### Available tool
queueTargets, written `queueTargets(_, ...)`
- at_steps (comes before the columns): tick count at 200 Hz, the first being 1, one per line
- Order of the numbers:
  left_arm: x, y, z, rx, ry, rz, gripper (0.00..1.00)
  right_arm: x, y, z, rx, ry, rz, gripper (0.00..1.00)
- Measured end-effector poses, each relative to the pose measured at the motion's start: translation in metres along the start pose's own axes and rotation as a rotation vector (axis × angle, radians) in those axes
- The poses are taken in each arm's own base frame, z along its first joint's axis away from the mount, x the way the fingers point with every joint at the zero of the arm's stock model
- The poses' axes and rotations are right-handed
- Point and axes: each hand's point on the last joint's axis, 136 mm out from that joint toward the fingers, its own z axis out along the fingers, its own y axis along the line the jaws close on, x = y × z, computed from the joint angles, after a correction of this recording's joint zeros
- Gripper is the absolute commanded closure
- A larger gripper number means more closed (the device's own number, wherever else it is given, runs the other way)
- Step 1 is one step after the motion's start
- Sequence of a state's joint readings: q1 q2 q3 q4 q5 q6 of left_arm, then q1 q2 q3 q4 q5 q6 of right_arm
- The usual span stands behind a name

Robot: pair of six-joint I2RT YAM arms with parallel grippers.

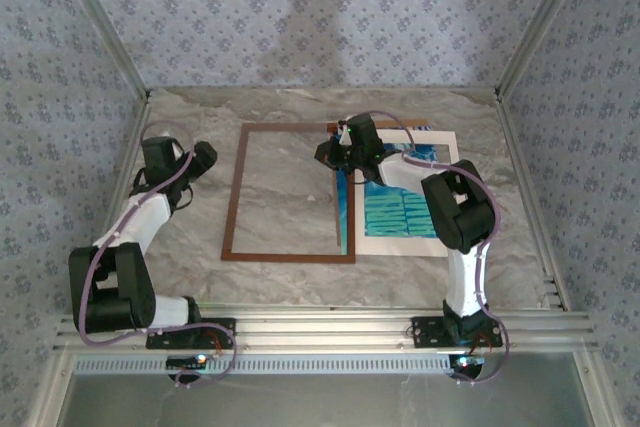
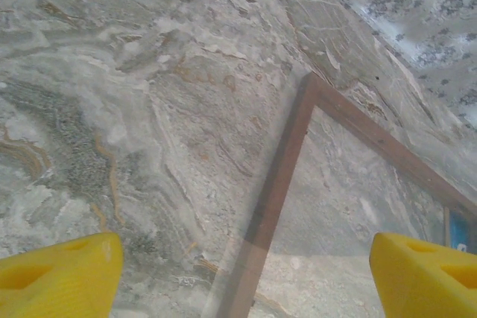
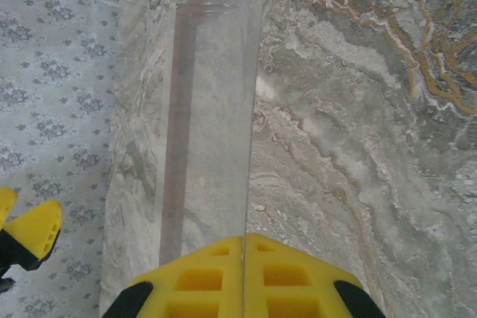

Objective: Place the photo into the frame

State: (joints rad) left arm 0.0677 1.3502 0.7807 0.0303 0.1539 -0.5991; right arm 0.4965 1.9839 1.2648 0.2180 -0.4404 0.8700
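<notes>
The thin reddish-brown wooden rectangular frame lies flat on the grey marbled surface, and marble shows through its opening. Just beside the frame's right rail lies the rectangular blue-teal paper photo. It rests face up on a white mat and is partly covered by the right arm.

The right end effector hangs over the frame's far right corner. Its yellow fingers are pressed together on the edge of a clear, stiff, rectangular pane, which spans the frame's opening, out to its left rail. The left end effector hovers just outside the frame's far left corner with its jaws spread wide and nothing between them.

The photo looks like thin paper, so it is probably very light and limp. It is likely to sag when lifted by one side and to crease or smudge under a hard pinch. Lying flush on the mat, it gives the fingers little to get under. The best place to grip is probably a free corner or the short edge nearest the frame, pinched shallowly at the margin, then slid or lifted low across into the frame
</notes>
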Motion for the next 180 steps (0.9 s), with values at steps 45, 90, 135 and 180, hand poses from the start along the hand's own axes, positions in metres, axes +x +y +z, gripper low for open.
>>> queueTargets(45,0.007,-0.019,0.0,0.07,0.023,0.03,0.09,-0.002,-0.008,-0.002,0.02,0.004,-0.01,1.0)
queueTargets(90,0.014,-0.029,0.001,0.101,0.045,0.048,0.09,0.0,-0.017,-0.003,0.038,0.011,-0.018,1.0)
queueTargets(135,0.018,-0.029,0.004,0.1,0.058,0.05,0.08,0.004,-0.032,-0.002,0.062,0.021,-0.004,1.0)
queueTargets(180,0.02,-0.031,0.004,0.103,0.062,0.054,0.08,0.004,-0.039,-0.001,0.068,0.029,0.004,1.0)
